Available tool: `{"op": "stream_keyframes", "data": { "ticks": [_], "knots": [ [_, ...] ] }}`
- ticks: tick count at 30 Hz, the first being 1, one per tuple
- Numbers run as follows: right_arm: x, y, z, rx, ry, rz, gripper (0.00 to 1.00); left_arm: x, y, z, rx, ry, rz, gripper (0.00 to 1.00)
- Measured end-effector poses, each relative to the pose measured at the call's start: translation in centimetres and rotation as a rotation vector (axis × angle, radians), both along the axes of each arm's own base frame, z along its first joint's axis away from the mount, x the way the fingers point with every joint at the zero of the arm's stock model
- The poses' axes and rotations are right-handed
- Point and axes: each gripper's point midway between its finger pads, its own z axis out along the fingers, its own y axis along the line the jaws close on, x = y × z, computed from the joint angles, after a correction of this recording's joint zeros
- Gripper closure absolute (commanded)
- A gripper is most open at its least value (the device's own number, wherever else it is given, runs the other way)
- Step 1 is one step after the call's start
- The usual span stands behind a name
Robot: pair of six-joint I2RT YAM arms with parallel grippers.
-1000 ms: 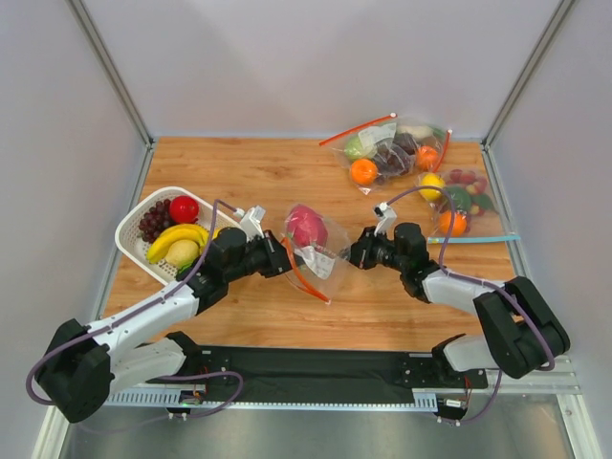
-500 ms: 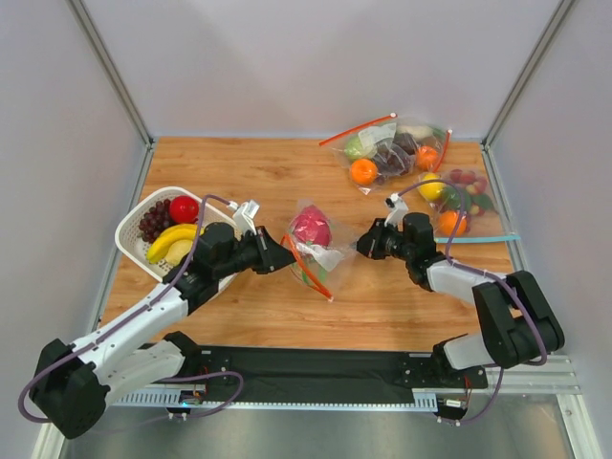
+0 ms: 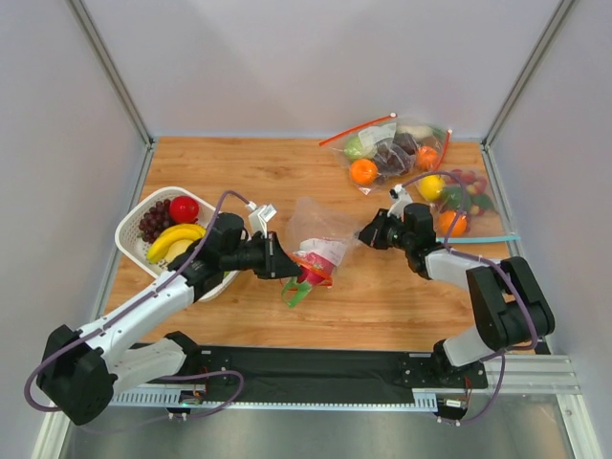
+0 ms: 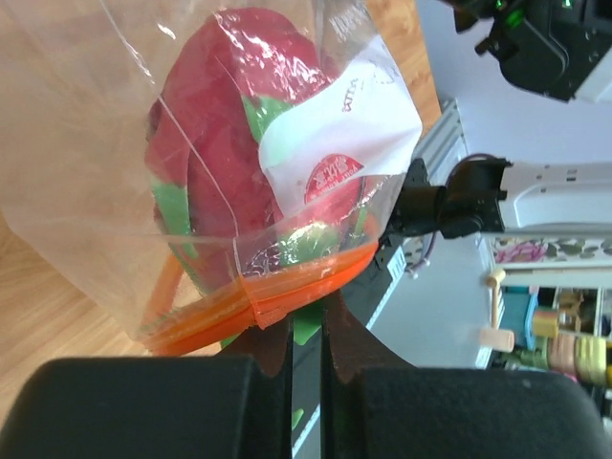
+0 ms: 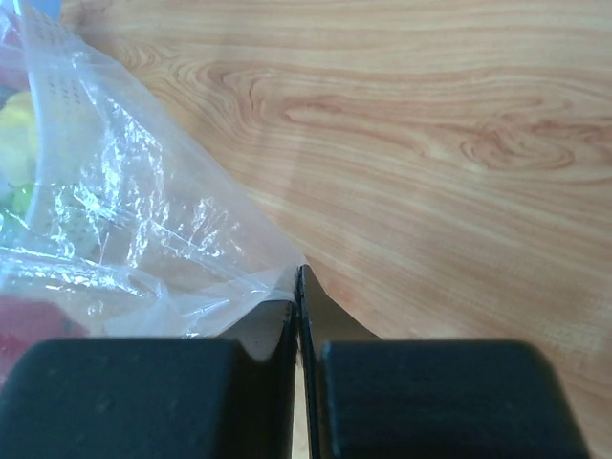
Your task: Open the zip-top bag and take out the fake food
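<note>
Top external view, clear crinkly zip-top bag (image 3: 323, 234) with orange zip strip, held mid wooden table (image 3: 287, 172) between both arms, pink fruit (image 3: 314, 265) with green tips inside, left gripper (image 3: 289, 271) clamped tight on the strip edge, right gripper (image 3: 364, 232) pinched closed on the opposite plastic corner.

zip-top bag (image 4: 86, 163): clear plastic film, crinkled, glossy, catching white highlights.
zip strip (image 4: 287, 284): orange plastic, smooth, slightly translucent.
label (image 4: 339, 120): white, matt, paper-like, with red print.
pink fruit (image 4: 229, 76): shiny plastic skin, its green tips equally glossy.
table (image 5: 430, 143): wood grain, smooth, low sheen.
basket (image 3: 122, 232): white perforated plastic.
my left gripper (image 4: 306, 320) and my right gripper (image 5: 298, 287): black, matt, smooth-faced fingers.
</note>
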Motion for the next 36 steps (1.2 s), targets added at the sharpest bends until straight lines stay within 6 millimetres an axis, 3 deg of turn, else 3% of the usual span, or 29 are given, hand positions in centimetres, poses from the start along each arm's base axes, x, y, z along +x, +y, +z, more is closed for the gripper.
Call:
{"op": "stream_keyframes", "data": {
  "ticks": [9, 19, 24, 29, 33, 36],
  "knots": [
    [2.7, -0.8, 0.7, -0.003, -0.010, -0.048, 1.00, -2.1, -0.2, 1.8, 0.042, -0.054, -0.208, 1.00],
    [3.4, -1.7, -0.3, -0.036, 0.022, -0.084, 1.00, -5.1, 2.3, 0.6, 0.144, -0.014, -0.290, 1.00],
    [3.0, -1.9, -0.8, -0.060, 0.037, -0.074, 1.00, -2.4, 5.1, 4.0, 0.167, -0.152, -0.111, 1.00],
    [2.0, -2.5, -0.6, -0.095, 0.041, -0.074, 1.00, 2.3, 10.5, 7.5, 0.231, -0.305, 0.224, 1.00],
    [1.2, -3.2, -0.3, -0.121, 0.035, -0.087, 1.00, 5.0, 15.6, 7.8, 0.316, -0.332, 0.480, 1.00],
    [0.5, -3.5, -0.7, -0.140, 0.049, -0.090, 1.00, 6.3, 18.9, 6.8, 0.362, -0.313, 0.626, 1.00]
  ]
}}
